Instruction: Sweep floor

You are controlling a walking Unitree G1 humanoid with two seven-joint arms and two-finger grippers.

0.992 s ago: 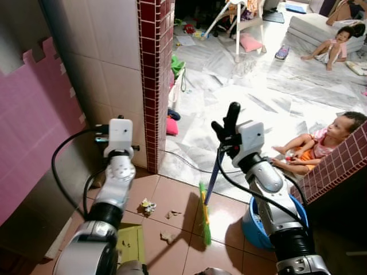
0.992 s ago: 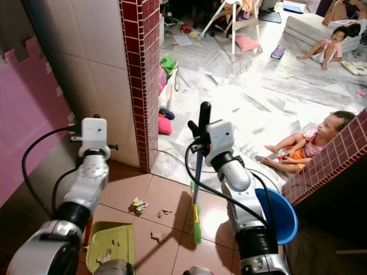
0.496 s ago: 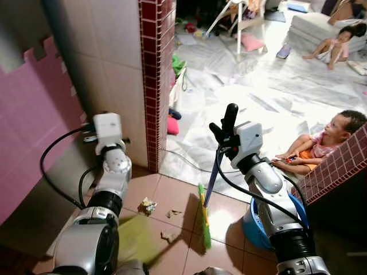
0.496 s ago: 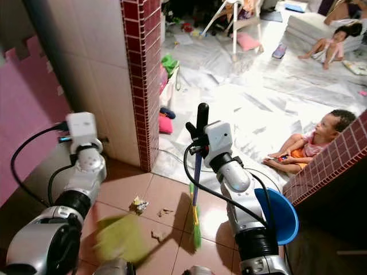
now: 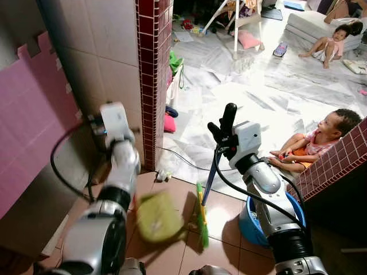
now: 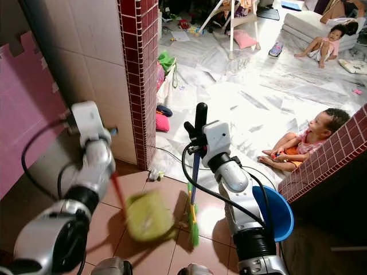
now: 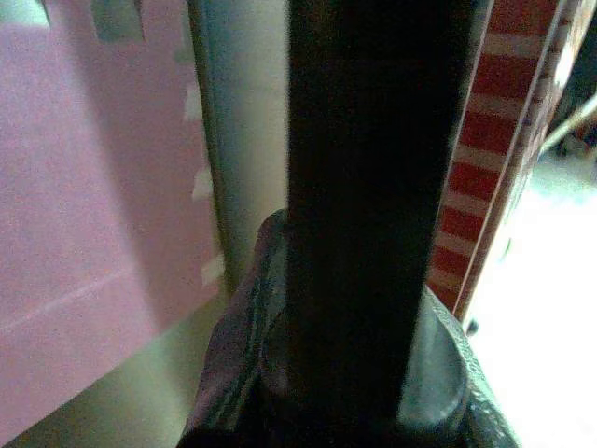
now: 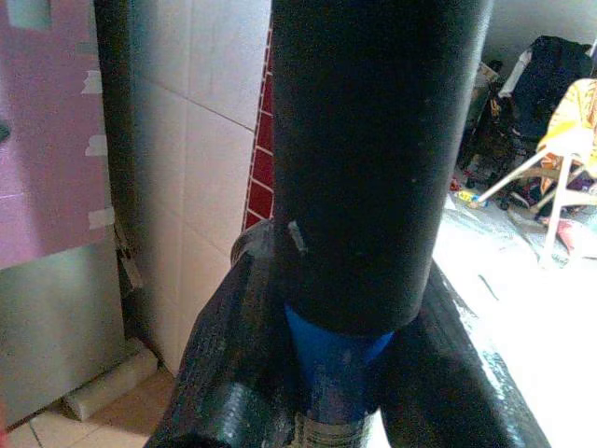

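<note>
On the floor: the green head of the broom (image 6: 192,226) is set on terracotta tile, its blue handle rising steeply.
Right gripper (image 6: 198,133): closed round the broom handle.
Left gripper (image 5: 109,123): finger state cannot be told; a red-handled green dustpan (image 6: 148,215) hangs below it, blurred.
Key relation: the dustpan is just left of the bristles.
Debris: a scrap (image 5: 164,175) lies by the red-tiled pillar (image 5: 150,80).
Room: children sit on marble beyond.

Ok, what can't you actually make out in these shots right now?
- Green dustpan: motion-blurred in both eye views, so its contents are unreadable.
- Left gripper: the left wrist view is too dark to show its grip.
- Debris on the tiles: hidden behind the blurred dustpan.
</note>
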